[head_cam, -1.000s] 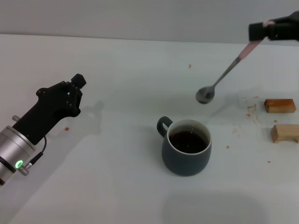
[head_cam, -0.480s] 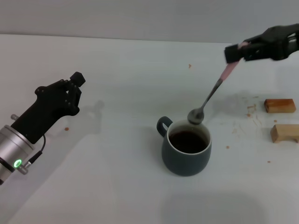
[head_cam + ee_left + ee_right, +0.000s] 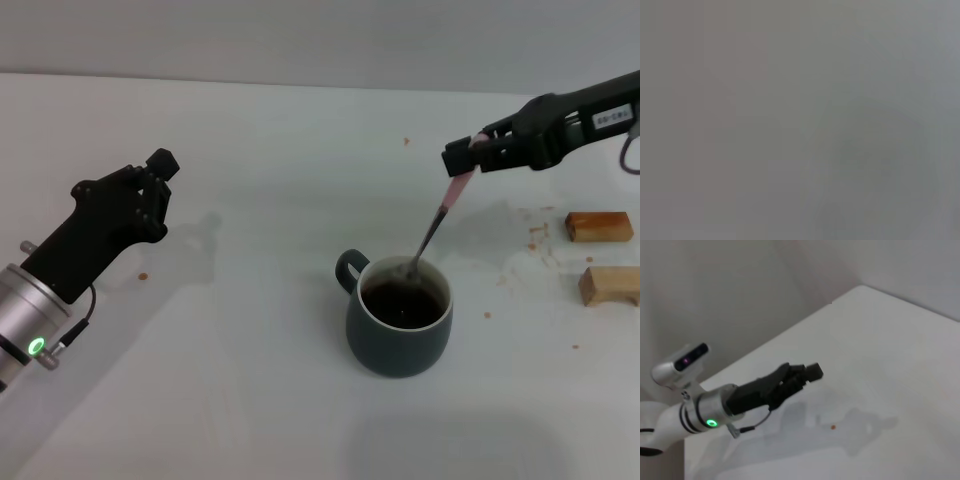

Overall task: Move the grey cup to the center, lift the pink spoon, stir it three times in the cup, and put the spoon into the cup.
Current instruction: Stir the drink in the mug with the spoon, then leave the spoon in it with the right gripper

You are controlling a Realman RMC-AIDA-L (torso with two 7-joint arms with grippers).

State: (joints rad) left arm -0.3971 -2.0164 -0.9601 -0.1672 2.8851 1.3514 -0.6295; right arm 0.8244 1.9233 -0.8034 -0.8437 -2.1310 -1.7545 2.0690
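Left hand: I see my black left hand hanging over the white counter on the left side, well away from the cup. It is closed. It also shows in the right wrist view.
Cup: the round dark blue-grey mug with a small loop handle stands in the middle of the counter. It has dark brown drink in it.
Spoon: the thin spoon with a pink handle and grey metal neck leans down, its bowl end dipped inside the mug.
Right hand: my black right hand is squeezed tight on the pink end, above the mug.
Blocks: two small wooden blocks lie on the far right.
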